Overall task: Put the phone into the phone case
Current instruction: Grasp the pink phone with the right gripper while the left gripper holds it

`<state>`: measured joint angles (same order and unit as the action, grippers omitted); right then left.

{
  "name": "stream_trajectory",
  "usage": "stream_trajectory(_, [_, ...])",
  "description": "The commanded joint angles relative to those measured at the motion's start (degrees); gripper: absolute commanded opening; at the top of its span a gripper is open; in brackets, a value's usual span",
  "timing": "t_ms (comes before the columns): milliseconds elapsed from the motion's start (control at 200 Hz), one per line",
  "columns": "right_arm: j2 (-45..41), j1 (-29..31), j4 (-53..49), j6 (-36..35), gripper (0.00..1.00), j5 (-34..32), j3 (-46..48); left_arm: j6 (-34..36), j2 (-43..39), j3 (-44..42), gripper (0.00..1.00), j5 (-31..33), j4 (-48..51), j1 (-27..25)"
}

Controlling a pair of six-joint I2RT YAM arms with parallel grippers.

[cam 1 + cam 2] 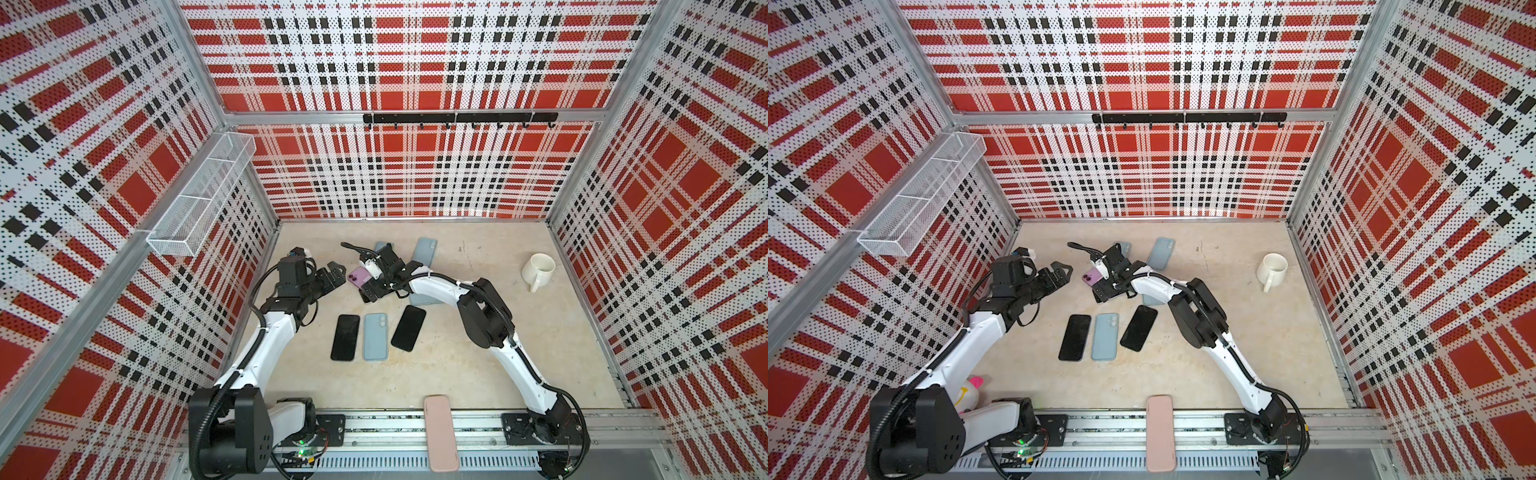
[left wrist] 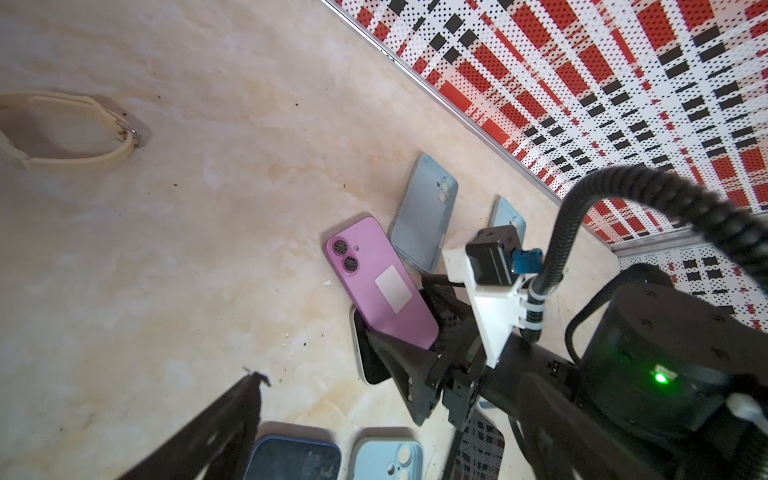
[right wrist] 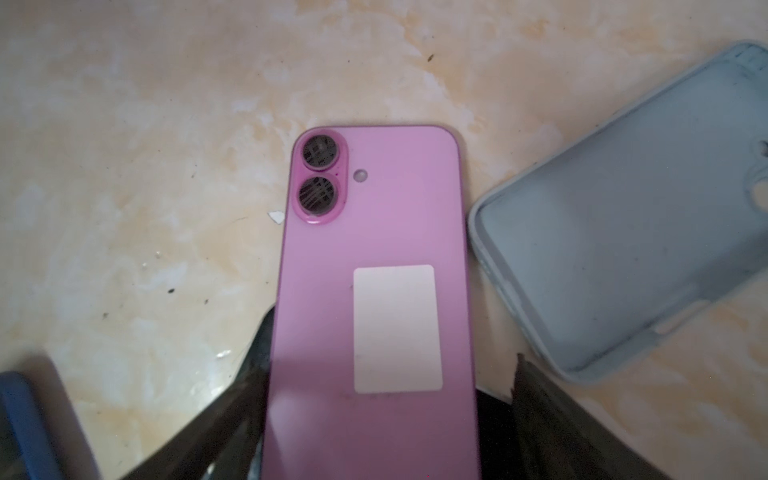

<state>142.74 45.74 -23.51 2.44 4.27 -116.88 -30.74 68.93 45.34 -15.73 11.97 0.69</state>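
Beige tabletop (image 3: 145,104) | pink phone (image 3: 374,257) is lying back-up, uncased, just beside the empty grey-blue case (image 3: 623,257) | right gripper (image 3: 393,334) is straddling the phone, jaws spread, apparently not clamping | left gripper (image 1: 334,276) is hanging wide, holding nothing | whole insertion is still waiting.

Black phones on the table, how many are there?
3. One black phone lies left of the blue phone, another black phone right of it. A third dark screen peeks from under the purple phone. More may be hidden.
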Motion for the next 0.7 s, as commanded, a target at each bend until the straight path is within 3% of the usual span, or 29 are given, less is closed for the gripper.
stream_trajectory(0, [2.6,0.6,-4.1,0.1,0.86,-0.5,0.6,1.6,-0.4,0.0,0.98,-0.7,-1.1,0.7])
stream_trajectory(250, [-2.0,1.0,-0.5,1.8,0.66,-1.5,5.4,1.0,0.5,-0.6,0.98,-2.1,-1.7,0.5])
stream_trajectory(536, [-13.6,1.0,5.9,5.5,0.62,-3.4,11.8,-3.8,0.0,-2.8,0.98,-7.0,-6.8,-0.4])
stream_trajectory(696, [-20.2,0.6,9.6,7.0,0.61,-3.4,18.4,-8.5,-0.4,-4.7,0.98,-7.7,-11.5,-3.9])
